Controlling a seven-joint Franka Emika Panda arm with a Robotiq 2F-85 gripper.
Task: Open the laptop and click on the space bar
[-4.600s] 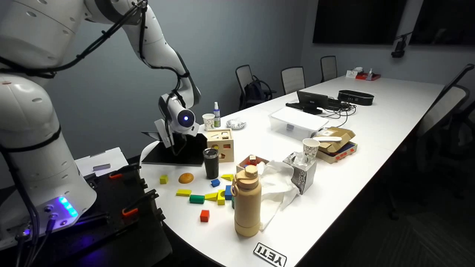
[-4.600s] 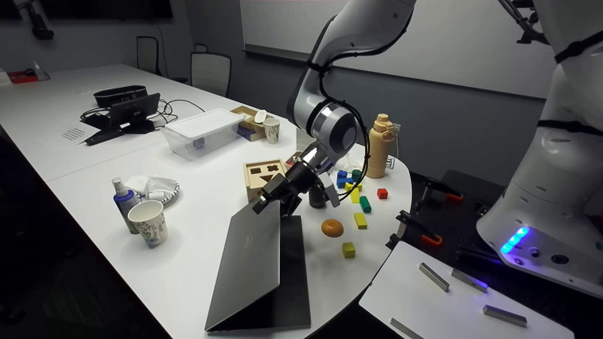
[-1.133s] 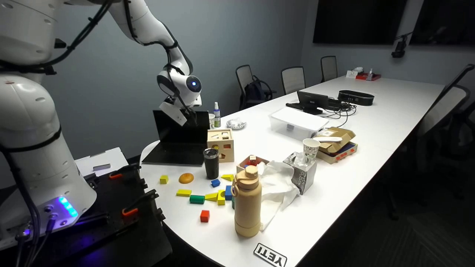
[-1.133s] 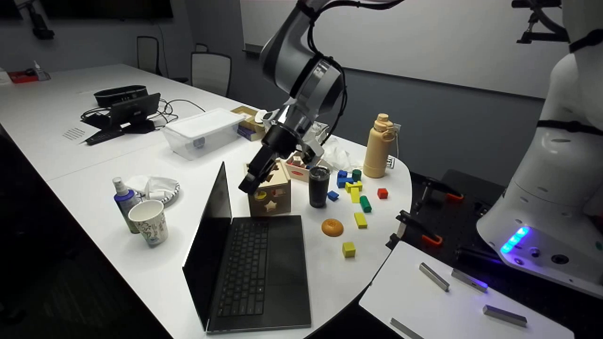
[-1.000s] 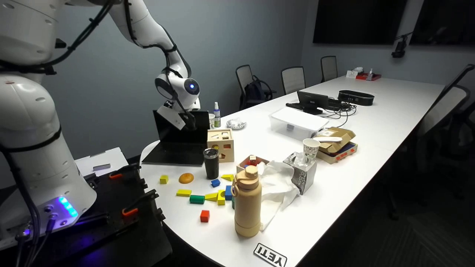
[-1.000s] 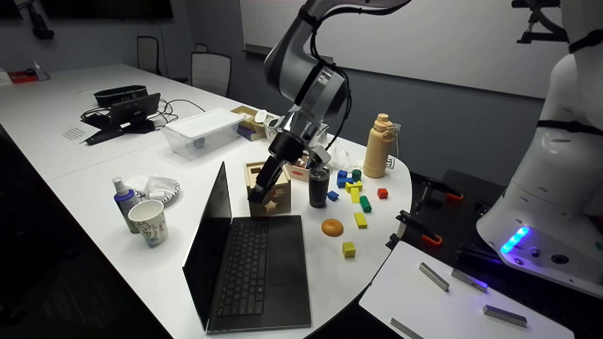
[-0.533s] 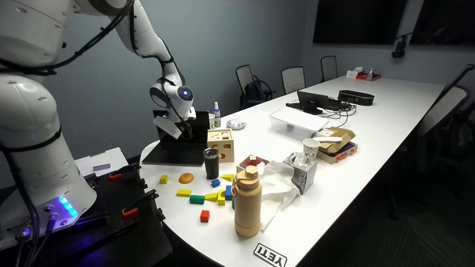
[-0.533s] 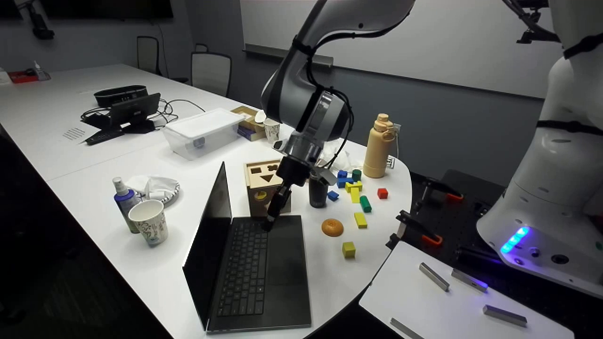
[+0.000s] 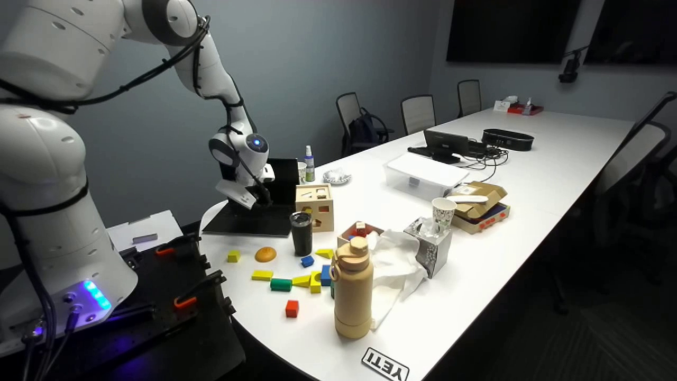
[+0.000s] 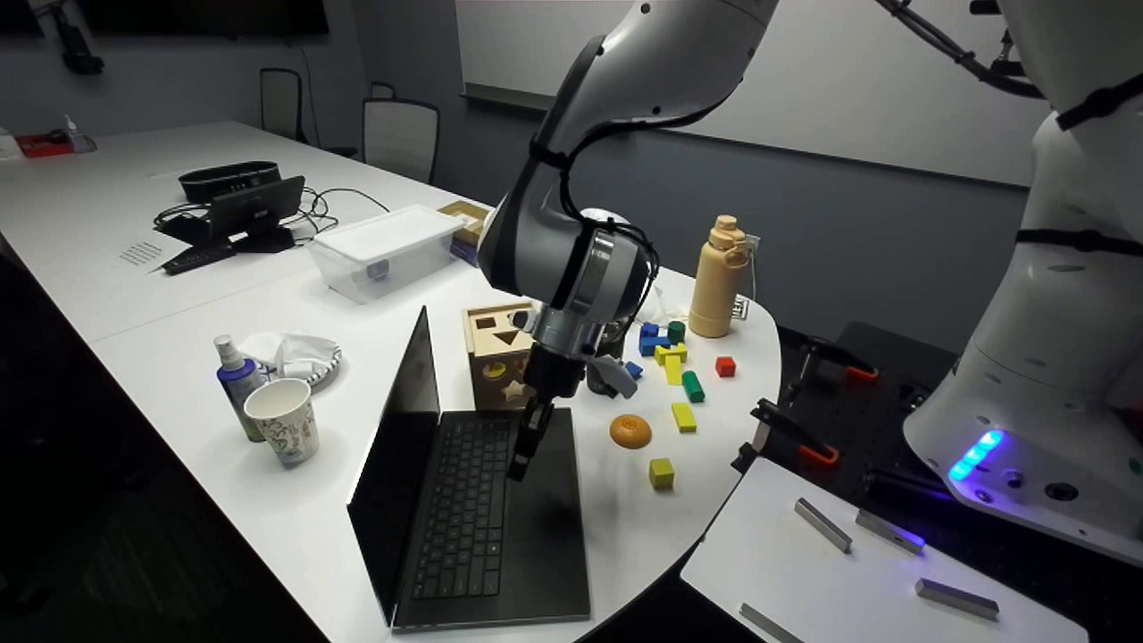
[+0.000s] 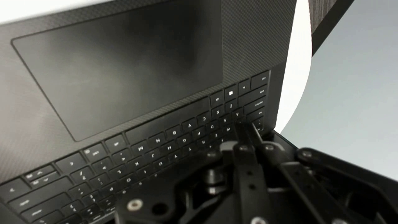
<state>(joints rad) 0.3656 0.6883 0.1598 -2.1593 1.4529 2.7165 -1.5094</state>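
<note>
The laptop stands open on the table, its dark screen raised and its keyboard bare. In the wrist view the space bar shows as one long, unmarked key between the touchpad and the letter rows. My gripper is shut with nothing held, its tips pointing down over the laptop's base. Seen from the wrist, the fingertips cover keys near Q and A, off to the side of the space bar. Whether they touch the laptop I cannot tell.
A wooden shape box stands close by the laptop's end, with a black tumbler near it. An orange bun-like piece and a yellow cube lie in front of the laptop. Behind its screen are a paper cup and spray bottle.
The lid, half raised with my gripper at its edge several seconds ago, now stands up. Over the last second my gripper has shut and moved down from beside the screen to above the base.
</note>
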